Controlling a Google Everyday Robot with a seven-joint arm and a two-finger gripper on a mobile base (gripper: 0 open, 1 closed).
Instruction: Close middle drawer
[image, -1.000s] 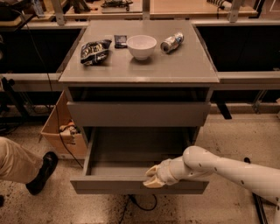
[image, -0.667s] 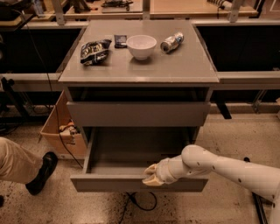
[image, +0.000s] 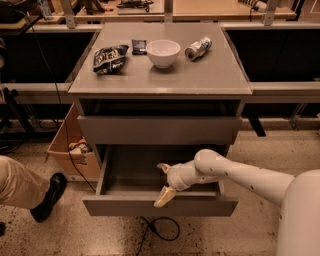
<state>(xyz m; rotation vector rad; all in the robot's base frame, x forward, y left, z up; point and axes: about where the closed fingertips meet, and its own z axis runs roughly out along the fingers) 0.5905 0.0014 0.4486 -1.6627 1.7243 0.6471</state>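
The middle drawer (image: 160, 206) is pulled far out of the grey cabinet, showing its bare grey box interior (image: 135, 175). My gripper (image: 164, 182) reaches in from the right on a white arm. It sits at the drawer's front edge, just right of centre. It is open: one finger points over the interior and the other finger (image: 165, 196) rests against the top of the drawer front. The taller top drawer (image: 160, 130) above looks nearly shut.
On the cabinet top (image: 210, 80) lie a chip bag (image: 110, 57), a small dark packet (image: 139, 46), a white bowl (image: 163, 52) and a tipped can (image: 198, 48). A cardboard box (image: 65, 150) and a person's leg and shoe (image: 45, 197) are at left. A cable (image: 160, 227) loops on the floor.
My gripper has shifted a little left and up along the drawer's front edge, and its fingers now spread apart. The drawer has barely moved.
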